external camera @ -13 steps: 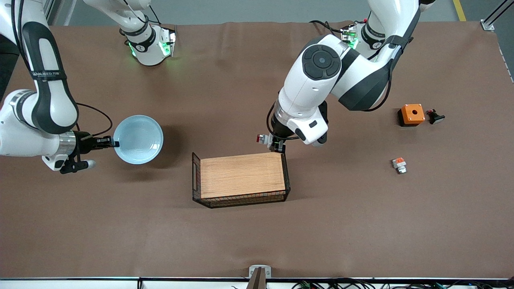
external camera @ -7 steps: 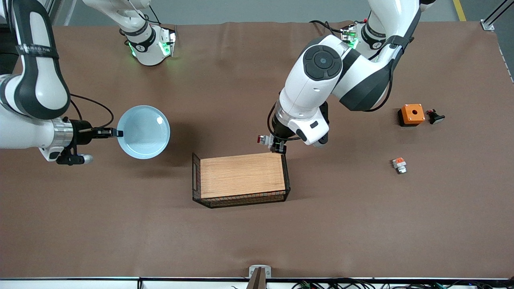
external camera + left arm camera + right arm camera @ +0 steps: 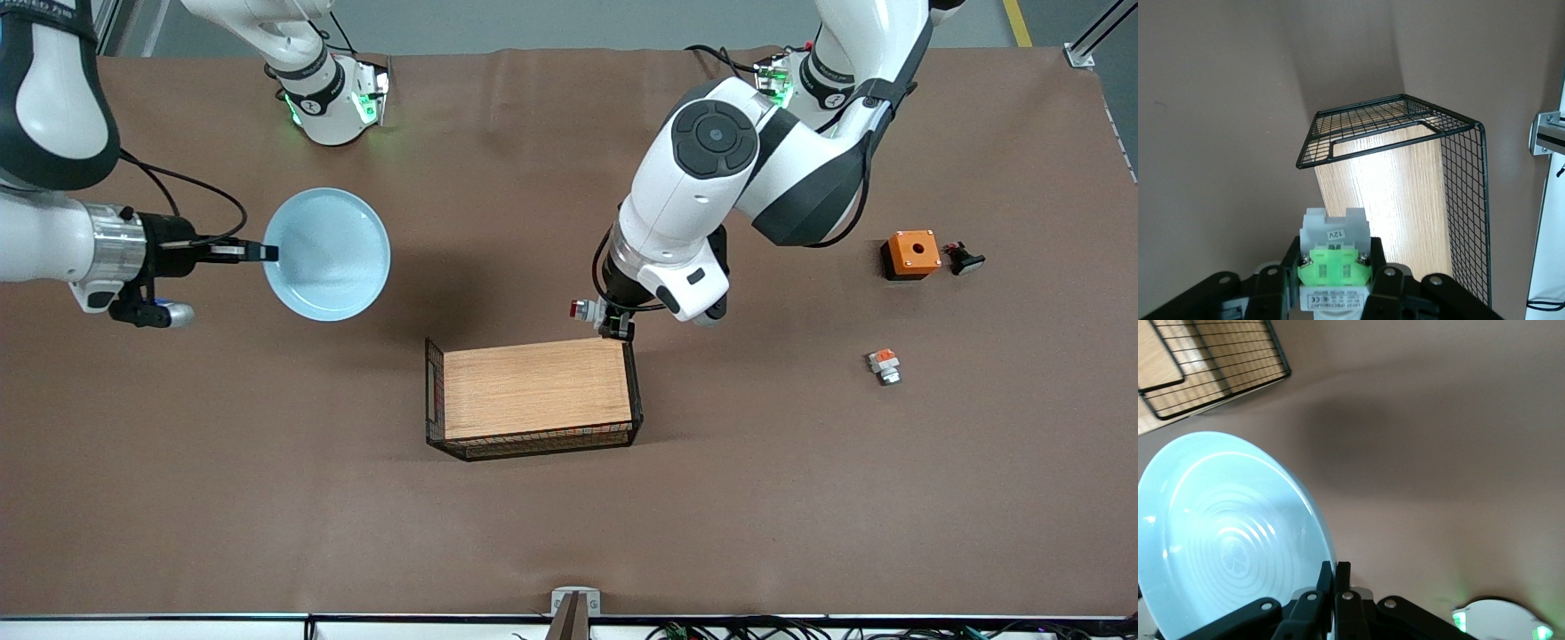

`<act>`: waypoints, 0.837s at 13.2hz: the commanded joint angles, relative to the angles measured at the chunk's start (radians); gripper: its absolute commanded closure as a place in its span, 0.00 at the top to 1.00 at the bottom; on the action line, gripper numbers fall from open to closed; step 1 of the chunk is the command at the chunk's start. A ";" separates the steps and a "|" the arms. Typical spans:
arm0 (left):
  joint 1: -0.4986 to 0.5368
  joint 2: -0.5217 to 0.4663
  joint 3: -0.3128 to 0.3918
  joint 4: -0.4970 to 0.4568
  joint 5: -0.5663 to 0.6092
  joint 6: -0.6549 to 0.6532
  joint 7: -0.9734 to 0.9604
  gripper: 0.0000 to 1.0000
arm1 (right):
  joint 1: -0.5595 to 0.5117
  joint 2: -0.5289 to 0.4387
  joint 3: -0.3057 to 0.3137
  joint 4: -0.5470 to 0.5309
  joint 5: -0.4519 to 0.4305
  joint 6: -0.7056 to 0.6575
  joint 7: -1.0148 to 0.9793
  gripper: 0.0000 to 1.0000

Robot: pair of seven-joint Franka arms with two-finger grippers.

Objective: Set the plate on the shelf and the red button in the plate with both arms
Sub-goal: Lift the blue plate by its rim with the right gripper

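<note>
The pale blue plate [image 3: 327, 253] hangs tilted over the bare table toward the right arm's end. My right gripper [image 3: 262, 252] is shut on its rim. In the right wrist view the plate [image 3: 1225, 540] fills one side, and the right gripper [image 3: 1342, 577] pinches its edge. My left gripper [image 3: 613, 325] is shut on the red button [image 3: 582, 308], over the wooden tray's [image 3: 533, 391] corner toward the robots' bases. In the left wrist view the red button [image 3: 1335, 267] shows its green patch inside the left gripper [image 3: 1335, 277], with the tray's floor [image 3: 1398, 193] below.
Black wire mesh walls [image 3: 433, 391] rim the tray. Toward the left arm's end stand an orange box [image 3: 911, 253], a black button [image 3: 965, 260] beside it, and a small part with an orange-red top [image 3: 884, 364] nearer the front camera.
The right arm has lifted the plate higher and carried it a little toward the tray and the robots' bases, tilting it more. The left arm with the button has stayed still.
</note>
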 commanded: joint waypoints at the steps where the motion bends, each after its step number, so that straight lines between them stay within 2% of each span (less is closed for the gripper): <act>1: -0.012 0.006 0.009 0.020 0.021 -0.002 -0.011 0.00 | 0.062 -0.024 -0.005 -0.004 0.053 0.019 0.124 0.00; 7: -0.012 0.006 0.009 0.020 0.021 -0.004 -0.011 0.00 | 0.220 -0.043 -0.005 -0.006 0.101 0.169 0.416 0.00; 11: -0.012 0.006 0.010 0.020 0.021 -0.004 -0.011 0.00 | 0.338 -0.038 -0.006 -0.021 0.099 0.335 0.564 0.00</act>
